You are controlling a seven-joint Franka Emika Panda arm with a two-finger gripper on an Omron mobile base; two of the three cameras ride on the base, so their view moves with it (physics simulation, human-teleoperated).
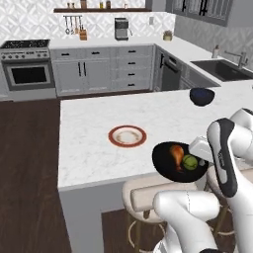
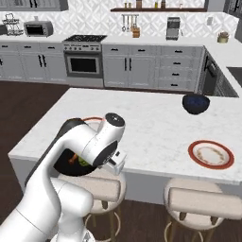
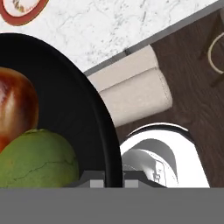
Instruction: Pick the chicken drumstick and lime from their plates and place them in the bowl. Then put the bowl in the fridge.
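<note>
Two foods ride in the bowl [image 1: 179,162], rim pinched by clenched fingers [image 3: 114,177].
Drumstick [image 1: 176,152] and lime [image 1: 189,161] lie inside; bowl hangs off the tabltop edge above a stool [image 1: 163,195], likely bound for the fridge; an empty plate [image 1: 127,136] lies behind.

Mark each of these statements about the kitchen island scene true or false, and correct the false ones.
1. The lime lies in the black bowl. True.
2. The chicken drumstick lies on a plate. False: it is in the black bowl beside the lime.
3. The end effector is shut on the black bowl's rim. True.
4. The dark blue bowl sits on a stool. False: it sits on the island counter.
5. The plate nearest the black bowl holds food. False: no drumstick or lime is on it.
</note>
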